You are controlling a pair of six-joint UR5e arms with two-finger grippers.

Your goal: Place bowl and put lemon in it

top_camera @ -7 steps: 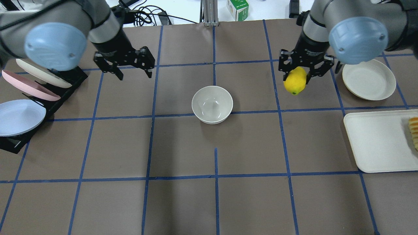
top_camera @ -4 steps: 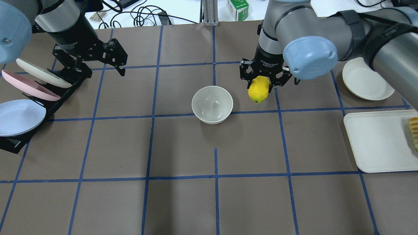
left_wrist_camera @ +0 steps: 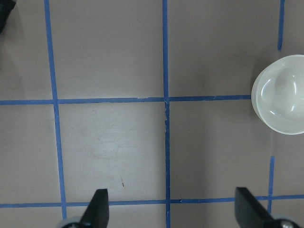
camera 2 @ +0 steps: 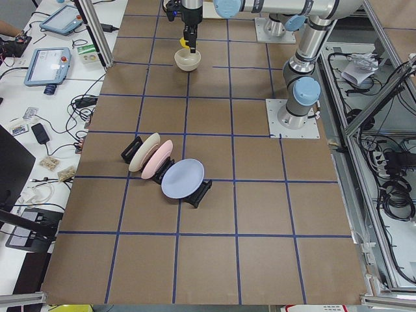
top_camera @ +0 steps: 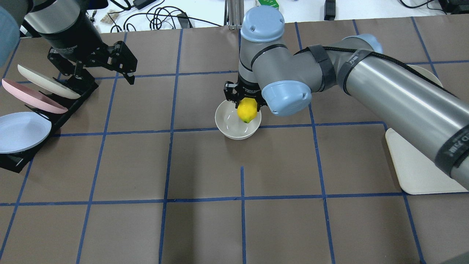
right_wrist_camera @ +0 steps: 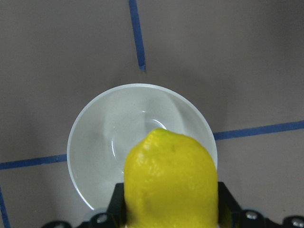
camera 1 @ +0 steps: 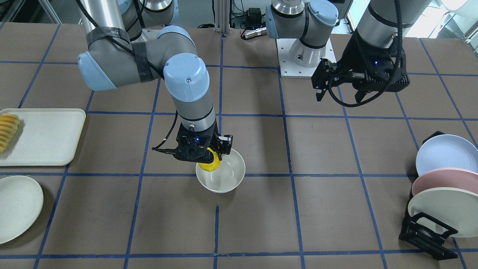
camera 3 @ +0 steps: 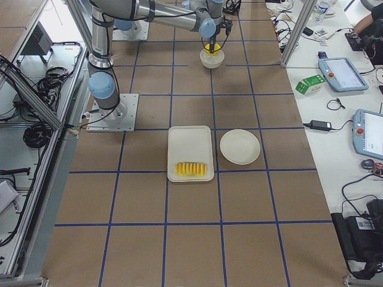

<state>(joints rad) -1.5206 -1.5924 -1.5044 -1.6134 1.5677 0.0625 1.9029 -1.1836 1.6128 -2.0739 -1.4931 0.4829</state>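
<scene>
The brown surface (top_camera: 205, 227) with its blue tape grid carries the cream-white bowl (top_camera: 228, 124) upright near its middle, in the same spot as a second ago. What has changed is the lemon (top_camera: 247, 111). A second ago it hung close to the cream plate, well off to the bowl's right. Then it was just beside the bowl, and now it hangs over the bowl's opening, off centre toward the rim nearer the robot. The right tool (top_camera: 244, 104) still pinches it from above, long axis pointing down. Whether its tip is below the rim cannot be told. The left tool (top_camera: 103, 75) has drawn back toward the plate rack (top_camera: 69, 104), fingers spread and holding nothing. By my reading the lemon is over the bowl and the carry is nearly finished. What remains is a short descent, the release and a clear lift-off.
</scene>
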